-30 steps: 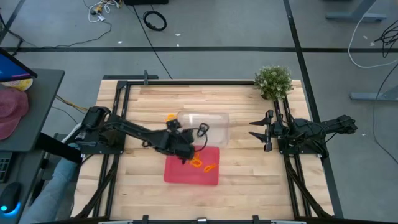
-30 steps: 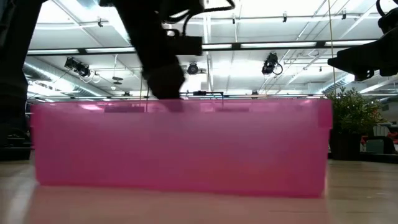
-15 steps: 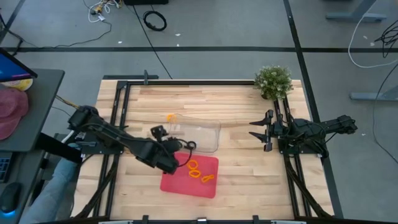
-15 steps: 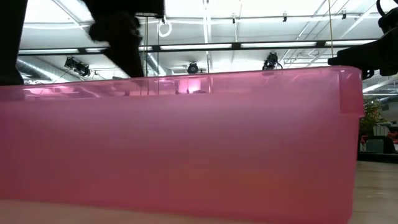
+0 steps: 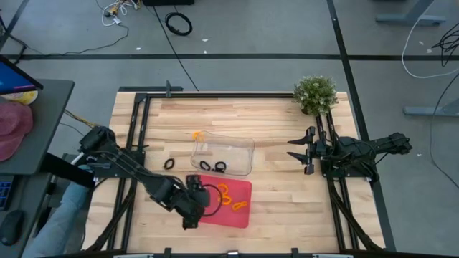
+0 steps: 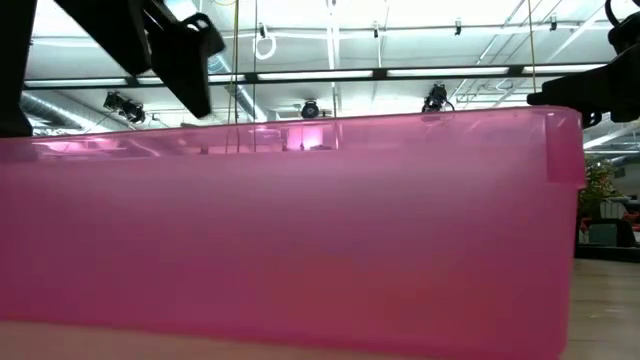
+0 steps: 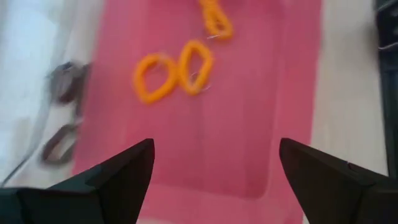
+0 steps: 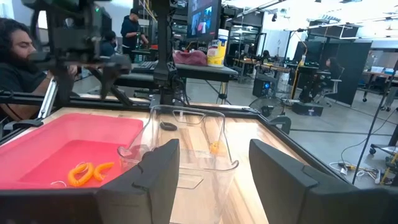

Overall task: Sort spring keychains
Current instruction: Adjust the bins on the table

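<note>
Risk: the left gripper [image 5: 192, 213] hangs over the red tray's [image 5: 242, 213] left edge with fingers fully spread and empty; a descent here may strike the tray wall and shove the tray.

Three orange spring keychains [image 7: 174, 73] lie inside the red tray, ahead of the fingers.

The black spring keychains [image 5: 212, 166] lie in the clear bin [image 5: 240, 146] just beyond the red tray; another lies on the table beside it.

The right gripper [image 5: 295, 148] waits well apart, fingers parted, empty.

The left pincer [image 5: 195, 204] hovers at the red tray's [image 5: 240, 213] edge, near three orange keychains [image 5: 231, 195].
</note>
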Available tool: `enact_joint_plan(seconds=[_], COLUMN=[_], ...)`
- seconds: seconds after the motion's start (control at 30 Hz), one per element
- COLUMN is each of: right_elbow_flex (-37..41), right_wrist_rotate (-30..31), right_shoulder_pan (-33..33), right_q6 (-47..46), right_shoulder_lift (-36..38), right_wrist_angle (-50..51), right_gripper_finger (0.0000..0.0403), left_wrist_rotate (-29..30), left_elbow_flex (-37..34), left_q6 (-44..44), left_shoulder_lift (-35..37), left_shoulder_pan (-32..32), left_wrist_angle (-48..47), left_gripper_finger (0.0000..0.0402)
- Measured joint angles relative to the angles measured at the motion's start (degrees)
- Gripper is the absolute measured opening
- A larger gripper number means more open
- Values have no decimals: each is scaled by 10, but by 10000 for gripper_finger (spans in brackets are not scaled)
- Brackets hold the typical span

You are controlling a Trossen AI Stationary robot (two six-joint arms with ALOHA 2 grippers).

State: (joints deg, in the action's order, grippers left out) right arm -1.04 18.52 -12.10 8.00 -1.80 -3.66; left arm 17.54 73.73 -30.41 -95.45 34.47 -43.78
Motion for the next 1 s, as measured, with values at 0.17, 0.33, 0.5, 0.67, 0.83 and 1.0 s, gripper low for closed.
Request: enact_joint_plan(seconds=[0.17, 0.33, 0.5, 0.67, 0.83, 1.0], right_elbow_flex=[0, 0, 0, 0, 0, 0], right_wrist_rotate=[0, 0, 0, 0, 0, 0], right_shoulder_pan=[0, 0, 0, 0, 0, 0], right_q6=[0, 0, 0, 0, 0, 0], right_shoulder_lift=[0, 0, 0, 0, 0, 0], right_wrist_angle=[-1, -1, -1, -1, -1, -1], right_gripper_finger=[198, 198, 198, 198, 198, 198], left_wrist_rotate=[-39, -41, 18, 42, 5, -77], left_elbow_flex=[0, 0, 0, 0, 0, 0], left_q6=[90, 101, 99, 100, 101, 132], left_shoulder_lift=[-57, -108, -126, -126, -124, -124], left_shoulder_pan=[-41, -107, -165, -187, -178, -169], left_wrist_angle=[58, 37, 55, 117, 204, 277], left_gripper_finger=[348, 348, 348, 348, 348, 348])
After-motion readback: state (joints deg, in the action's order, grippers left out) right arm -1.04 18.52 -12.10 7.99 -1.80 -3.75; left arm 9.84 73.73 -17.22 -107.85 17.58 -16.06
